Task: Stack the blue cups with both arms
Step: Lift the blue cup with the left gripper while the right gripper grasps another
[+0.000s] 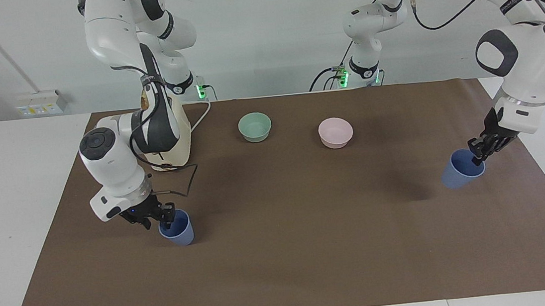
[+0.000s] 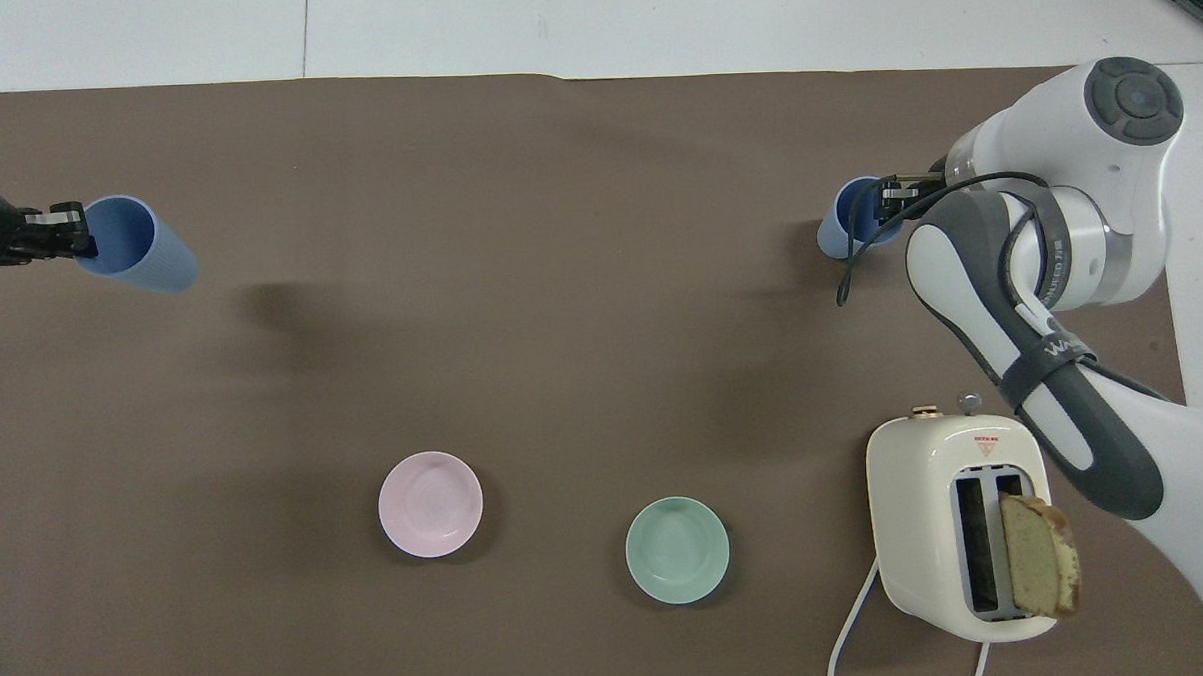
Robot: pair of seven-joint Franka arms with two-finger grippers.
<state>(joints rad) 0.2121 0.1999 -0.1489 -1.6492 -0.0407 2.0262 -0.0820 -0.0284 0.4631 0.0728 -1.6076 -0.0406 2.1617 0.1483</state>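
Note:
Two blue cups are in view. My left gripper [image 1: 477, 149] is shut on the rim of one blue cup [image 1: 460, 171] and holds it tilted in the air above the mat at the left arm's end; its shadow lies below it. The same gripper [image 2: 75, 228] and cup [image 2: 143, 259] also show in the overhead view. My right gripper [image 1: 167, 217] is closing on the rim of the other blue cup [image 1: 180, 232], which stands upright on the mat at the right arm's end. That gripper [image 2: 887, 196] and cup [image 2: 843, 231] show in the overhead view too.
A mint-green bowl [image 1: 255, 126] and a pale pink bowl [image 1: 335, 132] sit side by side nearer the robots, mid-table. A cream toaster [image 2: 953, 526] with a bread slice [image 2: 1039, 553] stands near the right arm's base. A brown mat [image 1: 302, 250] covers the table.

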